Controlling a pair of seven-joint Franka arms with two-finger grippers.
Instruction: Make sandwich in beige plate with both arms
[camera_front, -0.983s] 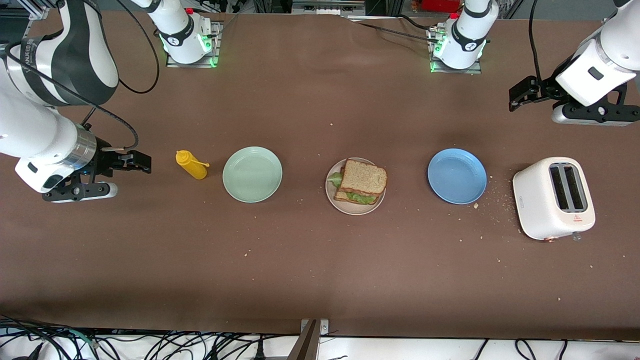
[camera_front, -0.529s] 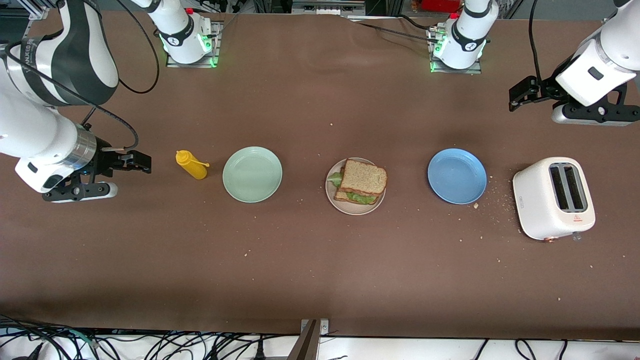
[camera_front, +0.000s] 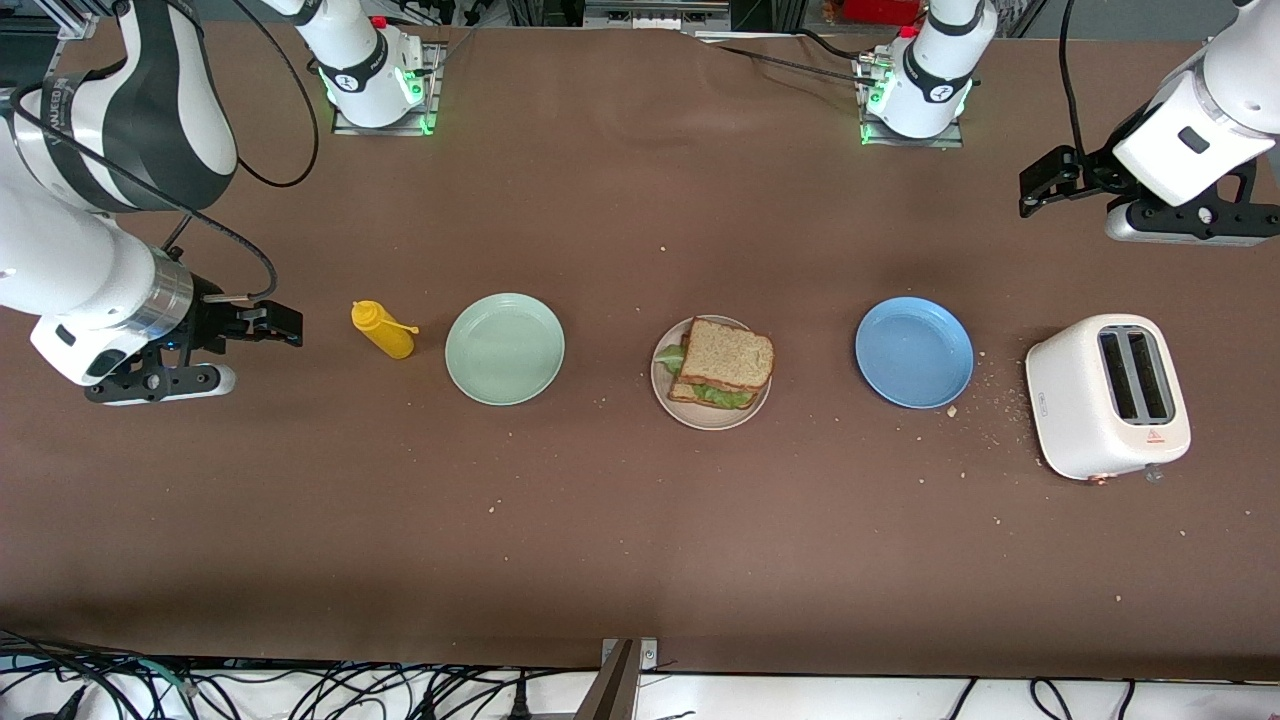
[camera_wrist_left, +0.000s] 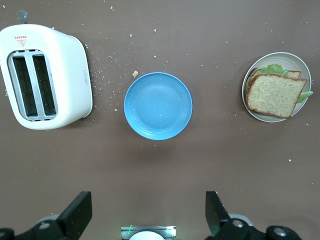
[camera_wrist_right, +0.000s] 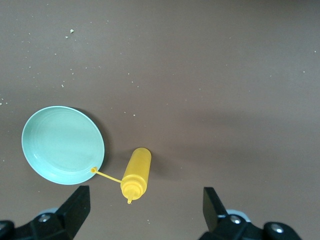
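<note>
- Sitting in the middle of the row on the surface, the beige plate carries the sandwich: two bread slices with lettuce between, so the build looks finished.
- Flanking it are the empty mint green plate and blue plate, probably the ingredients' source dishes.
- At the row's ends lie a yellow bottle and a white toaster, slots up.
- The right gripper hangs beside the bottle, released and empty, apparently waiting.
- The left gripper hovers above the surface by the toaster, jaws spread, holding nothing.
</note>
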